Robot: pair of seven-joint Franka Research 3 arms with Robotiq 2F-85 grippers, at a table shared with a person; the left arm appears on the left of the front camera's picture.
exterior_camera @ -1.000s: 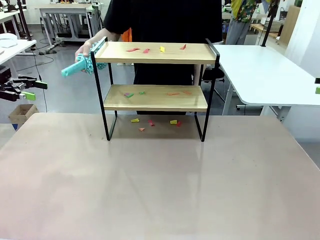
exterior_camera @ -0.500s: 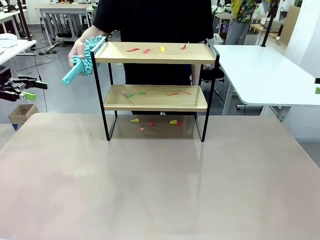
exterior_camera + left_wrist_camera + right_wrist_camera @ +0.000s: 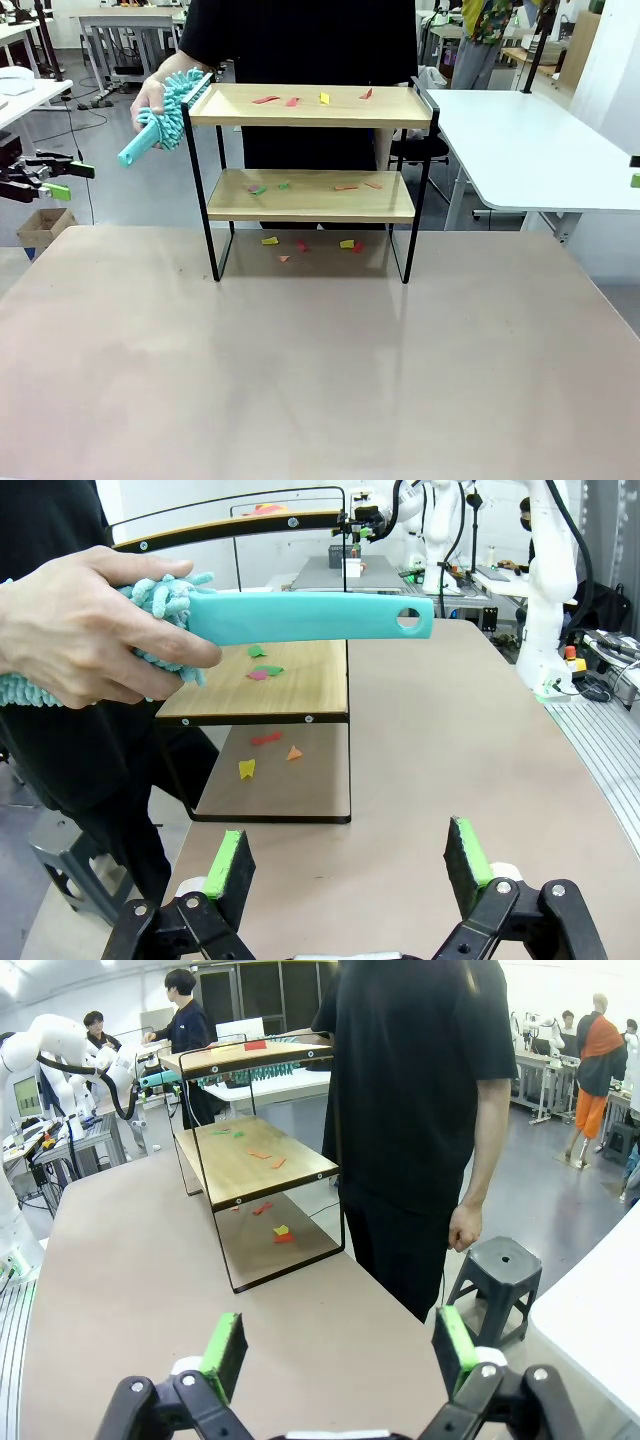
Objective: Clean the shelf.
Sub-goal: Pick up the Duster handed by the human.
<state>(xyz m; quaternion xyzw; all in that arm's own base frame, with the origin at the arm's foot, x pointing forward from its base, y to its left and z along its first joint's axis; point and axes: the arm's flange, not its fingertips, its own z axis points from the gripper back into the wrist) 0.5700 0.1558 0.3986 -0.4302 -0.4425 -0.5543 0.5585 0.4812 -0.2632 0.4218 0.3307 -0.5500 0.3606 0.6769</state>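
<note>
Here's the small two-tier shelf (image 3: 310,118), two light wooden boards in a thin black metal frame, standing at the far middle of the beige desk (image 3: 320,380) right in front of the person. Bright paper scraps (image 3: 291,100) dot the top board, the lower board and the desk under the legs, so by my reckoning no cleaning has begun. The person's hand (image 3: 150,100) holds a fluffy turquoise duster with a flat plastic handle (image 3: 160,120) at the left end of the top board. The handle juts out towards the left gripper (image 3: 348,838), which looks to me like an offer. That gripper hangs off the desk's left side, jaws spread wide and empty, with the shelf well apart ahead of it and the handle crossing in between. The right gripper (image 3: 338,1325) waits on the other side, also gaping and empty, far from the shelf's right end. Next, I'd say, the left gripper needs to reach in and close squarely on that handle, clear of the person's fingers.
</note>
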